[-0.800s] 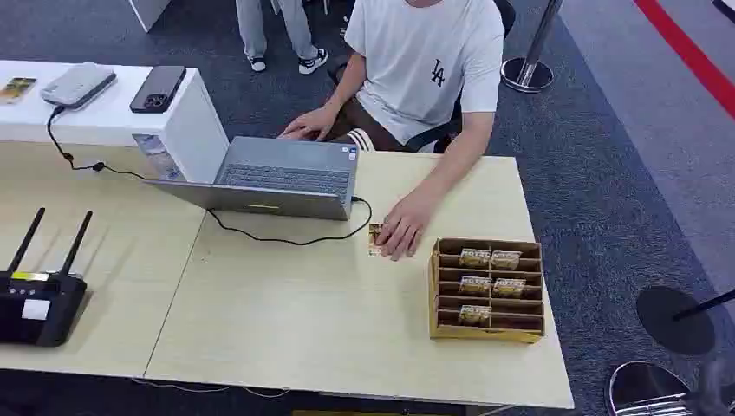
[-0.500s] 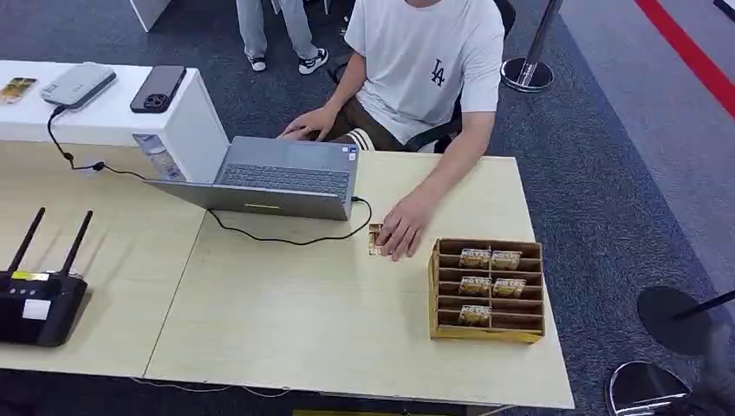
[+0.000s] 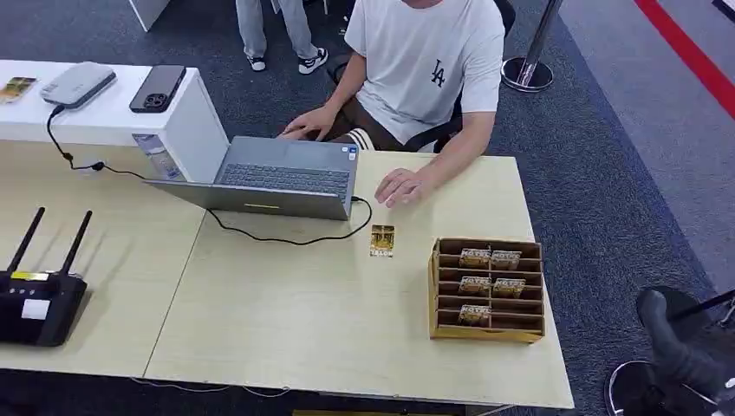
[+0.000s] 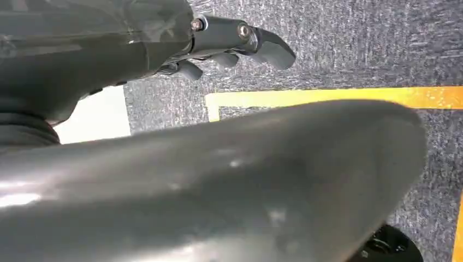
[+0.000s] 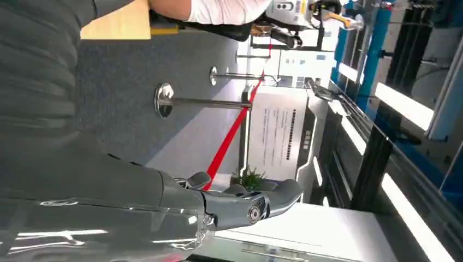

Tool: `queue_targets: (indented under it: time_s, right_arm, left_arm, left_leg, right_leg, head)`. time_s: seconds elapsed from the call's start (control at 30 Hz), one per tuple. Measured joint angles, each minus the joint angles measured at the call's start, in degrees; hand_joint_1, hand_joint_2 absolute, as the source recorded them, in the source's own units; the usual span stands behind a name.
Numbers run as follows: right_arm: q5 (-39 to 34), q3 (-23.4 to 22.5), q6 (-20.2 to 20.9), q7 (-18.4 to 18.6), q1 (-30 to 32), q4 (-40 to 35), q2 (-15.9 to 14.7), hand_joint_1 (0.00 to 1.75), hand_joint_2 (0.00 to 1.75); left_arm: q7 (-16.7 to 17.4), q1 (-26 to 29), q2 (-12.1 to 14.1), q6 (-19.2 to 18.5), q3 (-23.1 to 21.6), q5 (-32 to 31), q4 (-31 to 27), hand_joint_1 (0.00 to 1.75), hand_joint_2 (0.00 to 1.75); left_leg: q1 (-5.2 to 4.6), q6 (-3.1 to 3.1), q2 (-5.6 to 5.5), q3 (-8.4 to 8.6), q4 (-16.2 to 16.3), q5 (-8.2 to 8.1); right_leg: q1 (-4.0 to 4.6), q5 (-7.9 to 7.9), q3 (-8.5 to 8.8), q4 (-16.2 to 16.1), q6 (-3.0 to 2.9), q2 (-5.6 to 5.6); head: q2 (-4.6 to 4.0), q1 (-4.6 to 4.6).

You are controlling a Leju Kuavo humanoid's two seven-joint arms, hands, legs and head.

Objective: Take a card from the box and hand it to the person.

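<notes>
The brown wooden card box (image 3: 433, 290) stands on the table's right part, with gold cards (image 3: 490, 258) in several of its slots. One gold card (image 3: 381, 240) lies flat on the table left of the box. The seated person in a white T-shirt rests a hand (image 3: 400, 186) on the table beyond that card. My right hand (image 3: 667, 334) comes up dark at the lower right, off the table and right of the box; its fingers (image 5: 245, 202) are spread and hold nothing. My left hand (image 4: 235, 43) hangs over the carpet, fingers apart and empty.
An open grey laptop (image 3: 277, 178) with a black cable (image 3: 286, 238) sits mid-table. A black router (image 3: 39, 303) stands at the left. A white counter (image 3: 186, 121) carries a phone (image 3: 158, 87). A stanchion base (image 3: 527, 74) and round black bases (image 3: 646, 390) stand on the carpet at the right.
The person's hand has pulled back from the card on the table towards the laptop, leaving the card uncovered. My right hand has risen into the head view at the lower right.
</notes>
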Motion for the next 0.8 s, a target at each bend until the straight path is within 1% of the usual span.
queue_targets:
  time_s: [0.13, 0.3, 0.43, 0.67, 0.73, 0.8]
  right_arm:
    - [7.71, 3.71, -1.99, 1.14, 1.72, -3.39, 0.17, 0.0, 1.75]
    - [21.99, 9.22, -4.98, 5.9, 4.14, -6.38, -0.07, 0.0, 1.75]
    - [23.55, 12.41, -5.68, 6.91, 5.05, -7.76, -0.24, 0.0, 1.75]
    - [23.97, 14.25, -5.86, 7.21, 5.68, -8.54, -0.37, 0.0, 1.75]
    - [25.9, 14.44, -6.07, 8.07, 5.76, -8.61, -0.66, 0.0, 1.75]
    - [30.9, 15.52, -6.84, 10.41, 6.04, -8.61, -0.94, 0.0, 1.75]
  left_arm:
    - [-0.02, 0.0, -0.02, -0.15, -0.46, 0.02, 0.0, 0.0, 0.0]
    - [-0.02, -0.01, -0.02, -0.35, -0.92, 0.04, 0.0, 0.0, 0.0]
    - [-0.02, 0.0, -0.02, -0.48, -1.09, 0.07, 0.0, 0.0, 0.0]
    - [-0.02, 0.0, -0.02, -0.5, -1.31, 0.07, 0.0, 0.0, 0.0]
    - [-0.02, 0.0, -0.02, -0.5, -1.33, 0.07, 0.0, 0.0, 0.0]
    - [-0.02, 0.0, -0.02, -0.57, -1.49, 0.09, 0.0, 0.0, 0.0]
  left_leg:
    - [0.0, 0.0, 0.0, 0.0, 0.0, 0.0]
    - [0.0, 0.0, 0.01, 0.01, 0.0, 0.0]
    - [0.0, 0.0, 0.01, 0.01, 0.0, 0.0]
    - [0.0, 0.0, 0.01, 0.01, 0.0, 0.0]
    - [0.0, 0.0, 0.01, 0.01, 0.0, 0.0]
    - [0.0, 0.0, 0.01, 0.01, 0.0, 0.0]
  right_leg:
    - [0.0, 0.0, 0.0, 0.0, 0.0, 0.0]
    - [0.0, 0.0, 0.0, 0.0, 0.0, 0.01]
    - [0.0, 0.0, 0.0, 0.0, 0.0, 0.0]
    - [0.0, 0.0, 0.0, 0.0, 0.0, 0.01]
    - [0.0, 0.0, 0.0, 0.0, 0.0, 0.01]
    - [0.0, 0.0, 0.0, 0.0, 0.0, 0.01]
  head:
    - [0.0, 0.0]
    - [0.0, 0.0]
    - [0.0, 0.0]
    - [0.0, 0.0]
    - [0.0, 0.02]
    - [0.0, 0.0]
